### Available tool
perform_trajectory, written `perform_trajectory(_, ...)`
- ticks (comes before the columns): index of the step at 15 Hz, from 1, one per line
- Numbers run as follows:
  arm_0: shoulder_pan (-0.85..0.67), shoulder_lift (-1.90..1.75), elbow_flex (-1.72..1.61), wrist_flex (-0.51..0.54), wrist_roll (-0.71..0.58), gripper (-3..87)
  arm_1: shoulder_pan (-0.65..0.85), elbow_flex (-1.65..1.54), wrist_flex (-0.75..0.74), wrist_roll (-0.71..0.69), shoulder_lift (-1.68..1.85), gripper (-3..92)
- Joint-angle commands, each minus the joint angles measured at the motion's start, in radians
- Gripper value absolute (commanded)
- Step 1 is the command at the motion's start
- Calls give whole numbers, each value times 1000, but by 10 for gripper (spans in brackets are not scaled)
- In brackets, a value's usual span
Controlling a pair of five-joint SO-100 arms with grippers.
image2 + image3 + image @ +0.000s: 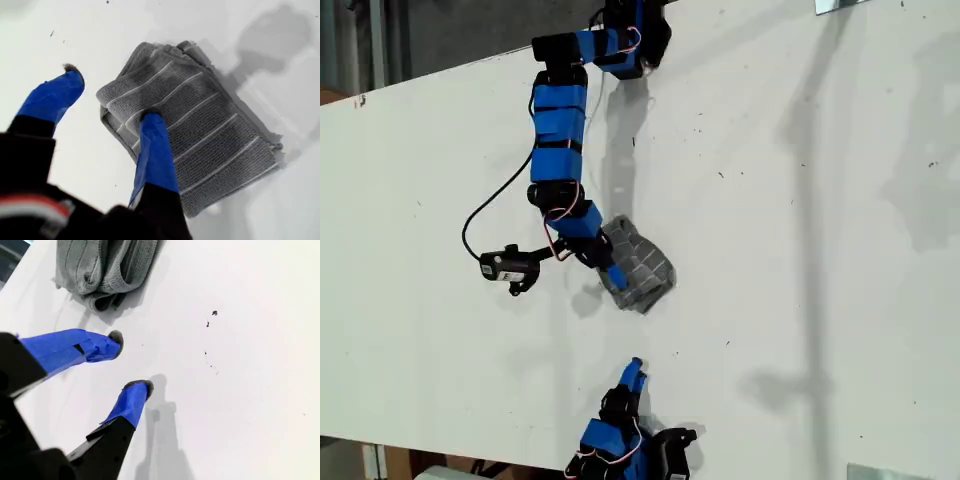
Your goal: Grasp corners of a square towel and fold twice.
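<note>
Towel (pixel 638 268) folded on table (pixel 800 200), my first gripper (pixel 112 97) spread over it, my second gripper (pixel 132 362) spread nearby.

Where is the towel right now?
The towel lies folded on the white table just left of centre in the exterior view, under my first gripper, one fingertip resting on it.

One towel (pixel 638 268) lies folded on the one white worktop (pixel 800 250). Two blue-taped arms are in view, each with one gripper: my first gripper (pixel 112 97) and my second gripper (pixel 131 362), two in all. Each gripper shows two jaws, four altogether. One small black camera (pixel 506 267) hangs by an arm.
</note>
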State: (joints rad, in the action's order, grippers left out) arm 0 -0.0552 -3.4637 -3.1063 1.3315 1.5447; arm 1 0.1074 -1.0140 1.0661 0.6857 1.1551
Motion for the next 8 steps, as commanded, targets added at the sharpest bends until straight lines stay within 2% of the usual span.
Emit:
perform_trajectory(1,-9,-3,-5,-11,11,153,35,-81,-14,51,71,264)
perform_trajectory(4,-5,-3,-5,-11,12,153,32,-104,32,235,-112,224)
perform_trajectory(8,-8,-3,-5,-11,31,153,-80,-104,75,364,-153,219)
